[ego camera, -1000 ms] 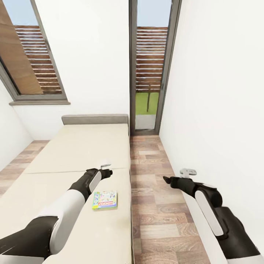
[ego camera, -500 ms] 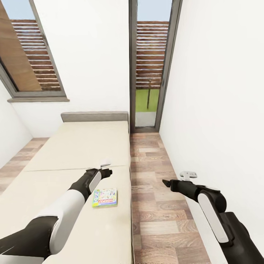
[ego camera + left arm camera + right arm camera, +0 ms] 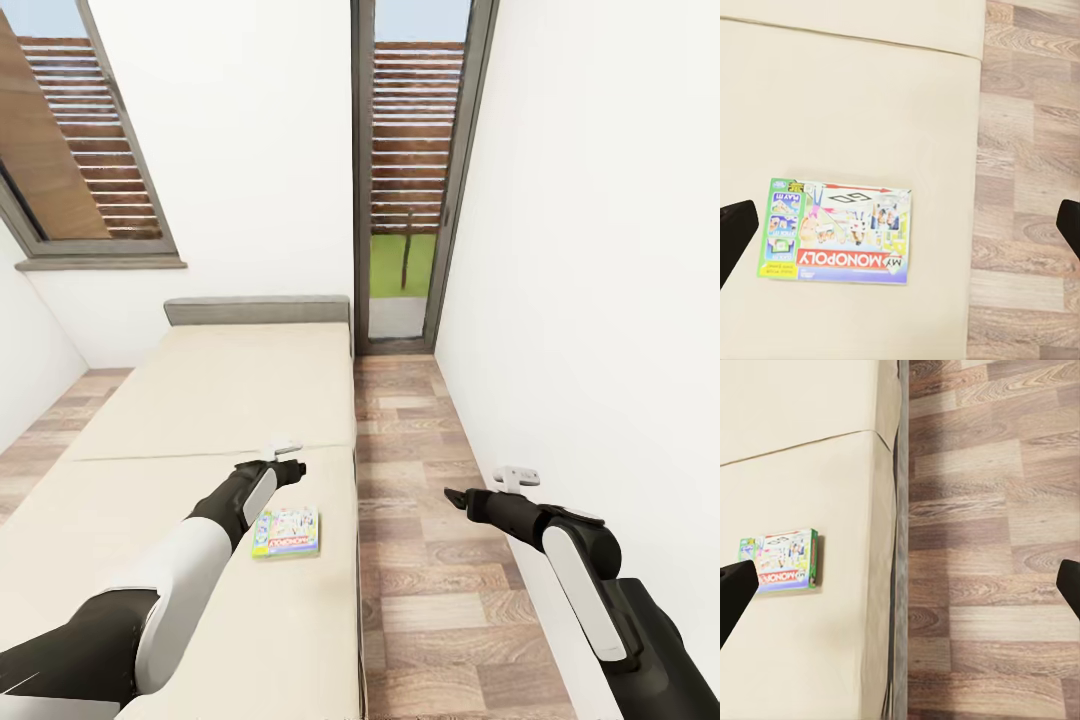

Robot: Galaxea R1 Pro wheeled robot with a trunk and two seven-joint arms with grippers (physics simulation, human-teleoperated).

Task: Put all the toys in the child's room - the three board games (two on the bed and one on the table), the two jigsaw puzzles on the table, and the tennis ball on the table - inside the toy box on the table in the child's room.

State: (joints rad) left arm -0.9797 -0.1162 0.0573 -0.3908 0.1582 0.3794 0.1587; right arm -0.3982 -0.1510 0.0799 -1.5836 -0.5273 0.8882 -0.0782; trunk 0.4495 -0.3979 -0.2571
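A green and white board game [image 3: 287, 531] lies flat on the beige bed [image 3: 200, 400], close to the mattress's right edge. My left gripper [image 3: 296, 467] hovers over the bed just beyond the game, open and holding nothing. The left wrist view has the game [image 3: 840, 231] below and between the wide-apart fingertips [image 3: 735, 234]. My right gripper [image 3: 452, 494] hangs open over the wooden floor to the right of the bed, and its wrist view catches the game [image 3: 780, 559] too. The table, toy box, jigsaw puzzles and tennis ball are out of view.
A strip of wooden floor [image 3: 430, 560] runs between the bed and the white wall [image 3: 600, 300] on the right. A tall glass door [image 3: 405, 180] stands at the far end, beside the grey headboard [image 3: 257, 309]. A window [image 3: 70, 150] is at the back left.
The whole view has shifted slightly, so the camera moved. The game stays put on the bed, and both grippers stay open in about the same pose.
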